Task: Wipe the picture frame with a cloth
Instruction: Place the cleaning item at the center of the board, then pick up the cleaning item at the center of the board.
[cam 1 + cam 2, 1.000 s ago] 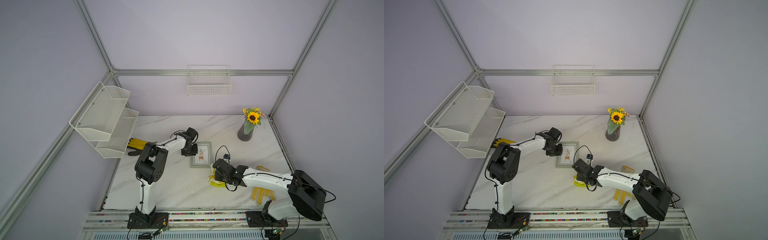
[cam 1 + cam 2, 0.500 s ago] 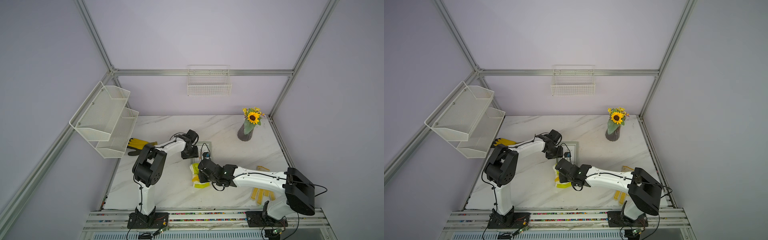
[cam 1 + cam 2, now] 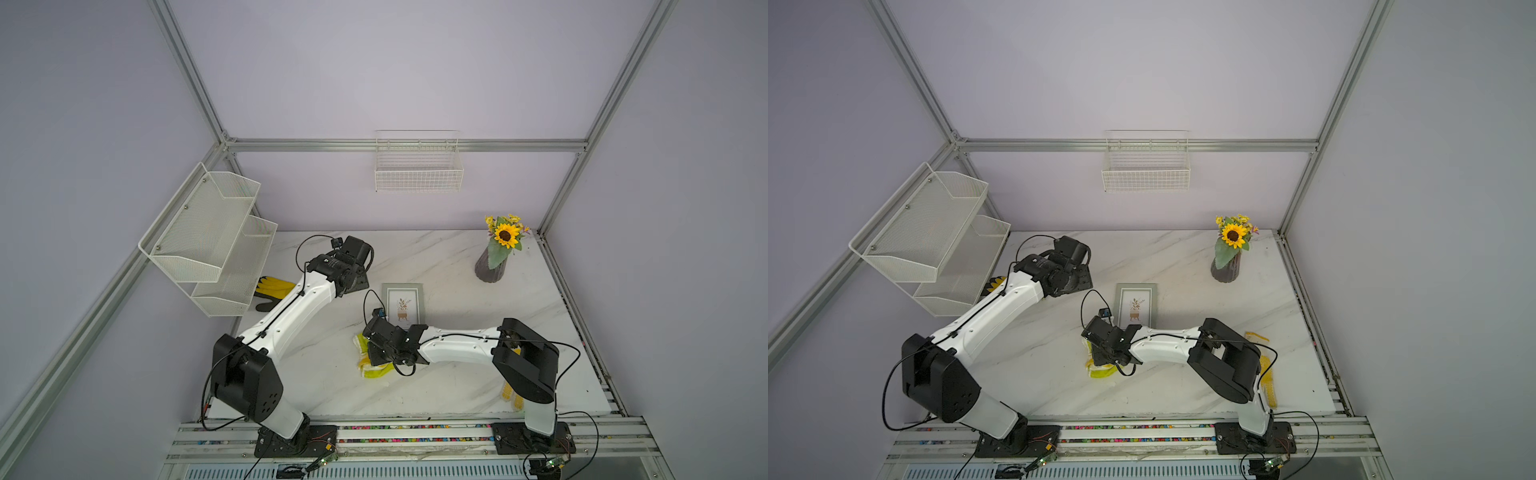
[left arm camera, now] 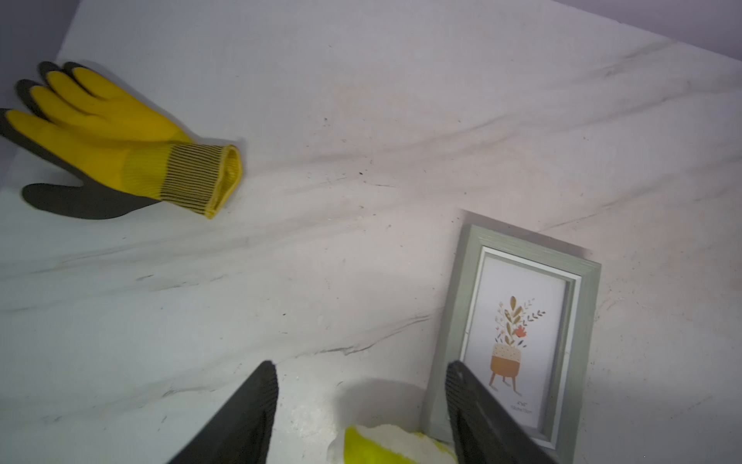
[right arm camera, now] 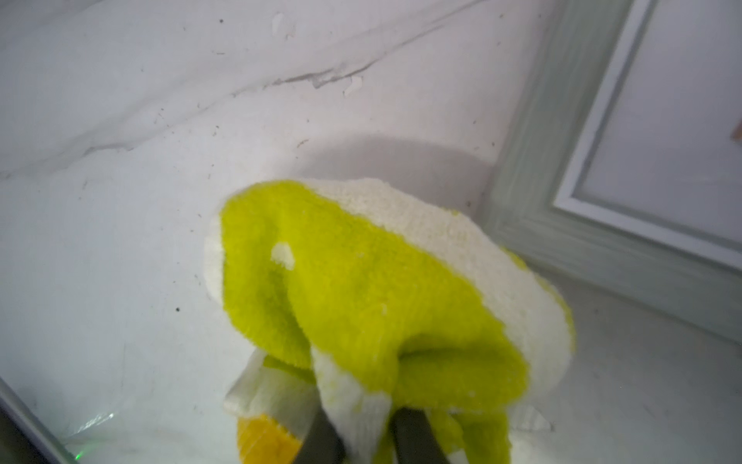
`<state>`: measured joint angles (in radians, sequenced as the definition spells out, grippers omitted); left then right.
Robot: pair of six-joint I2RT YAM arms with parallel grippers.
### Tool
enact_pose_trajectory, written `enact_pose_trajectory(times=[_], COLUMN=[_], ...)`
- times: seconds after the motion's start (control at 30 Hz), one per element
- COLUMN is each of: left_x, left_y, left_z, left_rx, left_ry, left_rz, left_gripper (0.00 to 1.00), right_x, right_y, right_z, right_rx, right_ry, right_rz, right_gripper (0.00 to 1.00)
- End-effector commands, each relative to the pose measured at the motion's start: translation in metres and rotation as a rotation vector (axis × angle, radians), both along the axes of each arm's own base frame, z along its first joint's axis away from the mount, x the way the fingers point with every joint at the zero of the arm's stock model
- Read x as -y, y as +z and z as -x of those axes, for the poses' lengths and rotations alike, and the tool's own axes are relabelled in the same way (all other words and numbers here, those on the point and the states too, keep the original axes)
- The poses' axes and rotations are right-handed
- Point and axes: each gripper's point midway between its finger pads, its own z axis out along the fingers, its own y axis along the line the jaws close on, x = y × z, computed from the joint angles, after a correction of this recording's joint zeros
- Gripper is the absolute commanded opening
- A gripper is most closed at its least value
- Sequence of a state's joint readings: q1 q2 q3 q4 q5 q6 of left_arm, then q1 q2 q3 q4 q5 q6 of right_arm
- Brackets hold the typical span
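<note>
**Cloth (image 3: 374, 371) pinched beside frame (image 3: 402, 304)**

Frame flat at centre of a top view. Cloth just lower left, half hidden beneath the right gripper (image 5: 361, 415), bunched in its narrow grip. Left gripper (image 4: 361, 367) wide, empty. One vase (image 3: 492, 264) upper right, one glove (image 3: 274, 287) left, one mesh glove (image 3: 512, 395) lower right.

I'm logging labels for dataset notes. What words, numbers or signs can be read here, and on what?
Nothing reads clearly.
picture frame: two tiny lines of print under the pot, too blurred to read.
left arm's wrist: a small pale mark, too small to read.
</note>
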<state>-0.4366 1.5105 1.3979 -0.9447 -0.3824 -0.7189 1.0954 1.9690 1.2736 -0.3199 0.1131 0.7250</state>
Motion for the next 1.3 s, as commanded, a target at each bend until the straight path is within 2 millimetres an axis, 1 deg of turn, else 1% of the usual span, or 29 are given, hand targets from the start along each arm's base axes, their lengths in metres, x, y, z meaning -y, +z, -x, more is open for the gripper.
enact_pose_trajectory(times=[0.0,0.03,0.1,0.23,0.33,0.4,0.43,0.47,0.53,0.6,0.67,0.7,0.73,0.77,0.87,0.93,1.0,1.03,1.07,1.1,1.13,1.17,1.2,1.27], left_x=[-0.036,-0.039,-0.038,-0.029,-0.025,-0.027,-0.029,-0.031,-0.034,-0.037,-0.037,-0.035,-0.034,-0.032,-0.027,-0.022,-0.010,-0.003,0.009,0.025,0.041,0.054,0.064,0.079], left_y=[0.005,0.004,0.001,-0.006,-0.005,-0.002,0.000,0.002,0.009,0.017,0.024,0.028,0.030,0.033,0.042,0.050,0.058,0.061,0.066,0.073,0.080,0.086,0.092,0.097], left_z=[0.037,0.043,0.052,0.061,0.066,0.068,0.069,0.069,0.070,0.070,0.069,0.069,0.069,0.069,0.072,0.075,0.079,0.080,0.082,0.084,0.087,0.090,0.092,0.095], left_rx=[0.000,0.005,0.008,-0.009,-0.014,-0.004,0.005,0.014,0.038,0.060,0.073,0.079,0.082,0.085,0.107,0.132,0.165,0.178,0.199,0.224,0.251,0.271,0.291,0.313], left_ry=[0.082,0.085,0.074,0.037,0.013,0.017,0.021,0.029,0.031,0.038,0.033,0.022,0.015,0.006,-0.010,-0.041,-0.111,-0.145,-0.204,-0.276,-0.344,-0.404,-0.445,-0.502], left_rz=[-0.056,-0.043,-0.003,0.065,0.084,0.083,0.082,0.079,0.073,0.067,0.073,0.083,0.093,0.106,0.152,0.189,0.248,0.287,0.350,0.432,0.518,0.588,0.653,0.747], left_gripper=[0.70,0.70,0.70,0.70,0.69,0.69,0.69,0.69,0.69,0.71,0.71,0.71,0.71,0.71,0.72,0.75,0.78,0.80,0.82,0.83,0.88,0.90,0.91,0.95], right_x=[-0.003,-0.005,-0.006,-0.005,-0.004,-0.001,0.000,0.003,0.012,0.022,0.027,0.029,0.029,0.027,0.017,0.020,0.025,0.028,0.035,0.042,0.051,0.059,0.066,0.070], right_y=[-0.008,-0.005,0.001,0.006,-0.007,-0.025,-0.033,-0.041,-0.055,-0.062,-0.058,-0.052,-0.043,-0.028,0.027,0.063,0.103,0.121,0.142,0.161,0.174,0.185,0.191,0.199], right_z=[0.003,0.002,0.002,-0.001,0.002,0.007,0.010,0.012,0.016,0.022,0.026,0.027,0.027,0.026,0.028,0.029,0.029,0.027,0.022,0.016,0.008,0.001,-0.007,-0.016], right_rx=[-0.006,0.000,0.016,0.031,0.002,-0.038,-0.055,-0.076,-0.104,-0.124,-0.128,-0.120,-0.104,-0.080,-0.008,0.040,0.097,0.127,0.164,0.193,0.217,0.239,0.249,0.269], right_ry=[0.017,0.022,0.023,0.024,0.053,0.075,0.084,0.088,0.088,0.074,0.061,0.055,0.053,0.055,0.082,0.093,0.098,0.096,0.082,0.062,0.043,0.027,0.012,0.007], right_rz=[0.012,-0.003,-0.032,-0.025,0.034,0.092,0.117,0.150,0.211,0.233,0.211,0.190,0.161,0.110,-0.072,-0.144,-0.217,-0.250,-0.286,-0.320,-0.345,-0.365,-0.379,-0.396], right_gripper=[0.44,0.49,0.54,0.55,0.58,0.57,0.55,0.50,0.35,0.19,0.06,0.00,0.00,0.00,0.00,0.00,0.00,0.00,0.00,0.00,0.00,0.00,0.00,0.00])
